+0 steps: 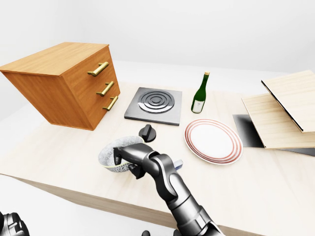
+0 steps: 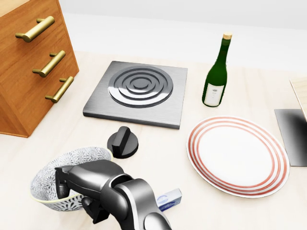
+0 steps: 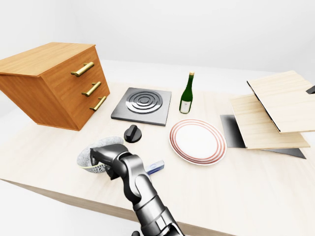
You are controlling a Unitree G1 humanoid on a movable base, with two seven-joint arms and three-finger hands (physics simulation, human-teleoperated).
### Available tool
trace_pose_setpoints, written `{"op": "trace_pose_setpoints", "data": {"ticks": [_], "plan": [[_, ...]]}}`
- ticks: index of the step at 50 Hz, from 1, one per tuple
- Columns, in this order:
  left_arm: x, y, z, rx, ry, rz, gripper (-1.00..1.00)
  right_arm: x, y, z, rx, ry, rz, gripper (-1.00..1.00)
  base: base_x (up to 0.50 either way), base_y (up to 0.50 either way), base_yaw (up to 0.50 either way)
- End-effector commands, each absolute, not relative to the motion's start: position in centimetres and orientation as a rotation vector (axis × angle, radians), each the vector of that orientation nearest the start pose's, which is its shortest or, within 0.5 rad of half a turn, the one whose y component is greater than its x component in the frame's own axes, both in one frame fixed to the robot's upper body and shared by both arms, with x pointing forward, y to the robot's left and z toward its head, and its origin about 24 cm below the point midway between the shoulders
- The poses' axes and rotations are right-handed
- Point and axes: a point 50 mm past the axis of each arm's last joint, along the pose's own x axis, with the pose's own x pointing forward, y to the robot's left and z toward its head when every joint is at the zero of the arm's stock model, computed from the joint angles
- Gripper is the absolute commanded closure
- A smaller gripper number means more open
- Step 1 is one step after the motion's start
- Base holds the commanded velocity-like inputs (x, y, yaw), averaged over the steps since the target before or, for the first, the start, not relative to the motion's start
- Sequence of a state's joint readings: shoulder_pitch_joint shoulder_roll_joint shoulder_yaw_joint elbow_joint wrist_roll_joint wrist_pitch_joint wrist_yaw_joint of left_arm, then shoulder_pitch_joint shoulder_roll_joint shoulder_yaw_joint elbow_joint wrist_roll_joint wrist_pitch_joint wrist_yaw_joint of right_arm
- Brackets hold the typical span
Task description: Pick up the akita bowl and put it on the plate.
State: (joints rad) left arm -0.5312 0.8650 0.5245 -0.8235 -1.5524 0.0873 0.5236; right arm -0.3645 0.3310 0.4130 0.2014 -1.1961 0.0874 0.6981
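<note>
The akita bowl [image 2: 44,181], grey-patterned with a cream rim, is at the lower left of the head view, tilted with its right side raised. My right hand [image 2: 72,191] is shut on the near rim of the bowl, fingers inside and thumb beneath. The red-ringed white plate [image 2: 237,155] lies flat at the right, well apart from the bowl, with nothing on it. A dark shape at the bottom left corner of the left-eye view is my left hand [image 1: 10,223], low and off the table; its fingers cannot be made out.
A black knob [image 2: 123,142] stands just right of the bowl. Above it lies a grey hob plate [image 2: 139,91], with a green bottle [image 2: 216,76] above the plate. A wooden drawer cabinet [image 2: 29,62] fills the left. A small blue-white box [image 2: 169,198] lies by my forearm. Wooden boards [image 1: 285,108] lean at the right.
</note>
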Motion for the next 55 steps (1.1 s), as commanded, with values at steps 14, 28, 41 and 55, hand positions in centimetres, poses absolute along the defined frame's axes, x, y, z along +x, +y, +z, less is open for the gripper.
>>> {"op": "trace_pose_setpoints", "data": {"ticks": [14,28,41,55], "plan": [[14.9,21.0,36.3,-0.561,-0.986,-0.387,-0.98,28.0,5.2,14.3,-1.14,-0.302,0.714,1.0,0.0,0.0,0.0],[14.8,21.1,36.6,-0.558,-0.99,-0.391,-0.97,30.6,3.4,17.5,-1.194,-0.394,0.507,1.0,0.0,0.0,0.0],[14.7,21.1,36.7,-0.554,-0.993,-0.394,-0.97,32.8,0.3,22.1,-1.294,-0.46,0.341,1.0,0.0,0.0,0.0],[14.5,21.1,37.0,-0.546,-0.998,-0.397,-0.98,33.4,-3.6,22.1,-1.345,-0.39,0.252,1.0,0.0,0.0,0.0]]}}
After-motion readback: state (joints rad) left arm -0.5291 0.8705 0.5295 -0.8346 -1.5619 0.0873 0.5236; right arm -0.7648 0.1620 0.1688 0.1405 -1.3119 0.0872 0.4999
